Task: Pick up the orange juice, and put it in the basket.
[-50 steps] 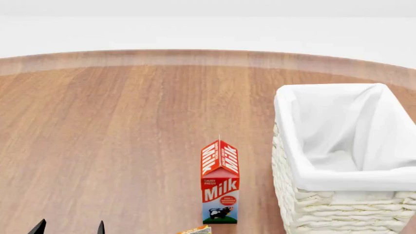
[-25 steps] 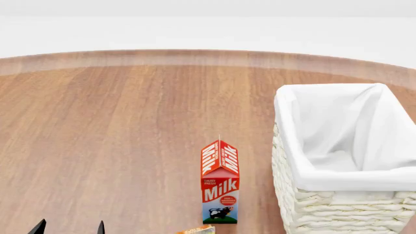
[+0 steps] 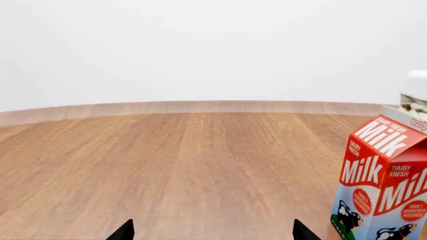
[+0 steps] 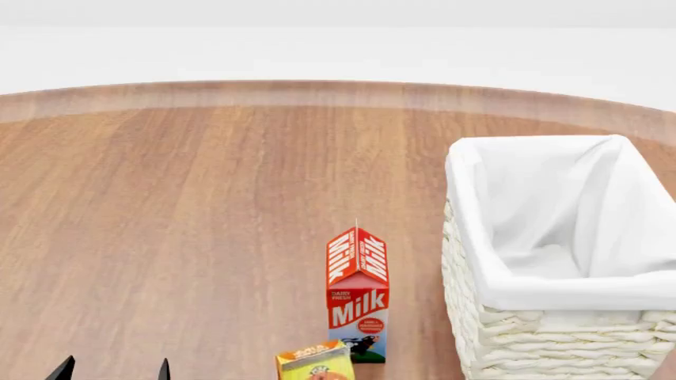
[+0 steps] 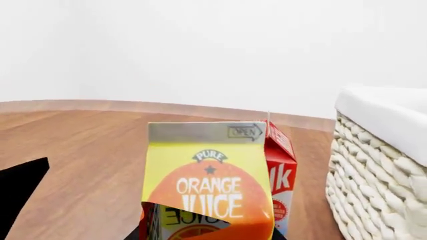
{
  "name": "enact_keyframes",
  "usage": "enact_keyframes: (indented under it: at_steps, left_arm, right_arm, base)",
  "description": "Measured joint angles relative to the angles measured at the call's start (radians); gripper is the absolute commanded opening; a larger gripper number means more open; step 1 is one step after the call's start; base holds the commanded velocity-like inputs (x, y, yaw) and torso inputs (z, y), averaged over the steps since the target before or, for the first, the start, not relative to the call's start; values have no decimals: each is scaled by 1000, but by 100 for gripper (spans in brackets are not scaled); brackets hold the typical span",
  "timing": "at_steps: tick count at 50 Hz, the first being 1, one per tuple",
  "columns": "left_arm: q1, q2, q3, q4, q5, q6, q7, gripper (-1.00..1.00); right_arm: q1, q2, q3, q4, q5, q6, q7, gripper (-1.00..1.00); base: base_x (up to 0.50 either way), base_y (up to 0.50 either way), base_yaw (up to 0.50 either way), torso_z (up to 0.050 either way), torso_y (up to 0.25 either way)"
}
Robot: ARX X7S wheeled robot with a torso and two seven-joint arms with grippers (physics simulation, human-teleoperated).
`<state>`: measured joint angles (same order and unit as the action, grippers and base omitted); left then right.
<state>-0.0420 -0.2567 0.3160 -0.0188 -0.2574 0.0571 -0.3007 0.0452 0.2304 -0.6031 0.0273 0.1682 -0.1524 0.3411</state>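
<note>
The orange juice, a yellow-and-orange gable-top carton, pokes up at the bottom edge of the head view, in front of the milk carton. It fills the right wrist view, very close to the camera. My right gripper is shut on it; dark finger parts show at the carton's lower sides. The right gripper is out of the head view. The cream wicker basket with its white liner stands to the right of the cartons and shows in the right wrist view. My left gripper is open and empty, low at the left.
A red-and-white milk carton stands upright just behind the juice and left of the basket; it also shows in the left wrist view and behind the juice in the right wrist view. The round wooden table stretches to the left and far side.
The orange juice carton has risen in the head view, from a sliver at the bottom edge to a clearly visible top. The left gripper, milk carton and basket have not moved.
</note>
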Motion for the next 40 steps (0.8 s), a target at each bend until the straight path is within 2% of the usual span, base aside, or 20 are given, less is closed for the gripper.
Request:
enact_keyframes:
  at_steps: [40]
  left_arm:
    - [-3, -10, 13, -1, -10, 4, -11, 100]
  right_arm:
    - [16, 76, 20, -402, 5, 244, 63, -100]
  base:
    - [0, 0, 0, 0, 1]
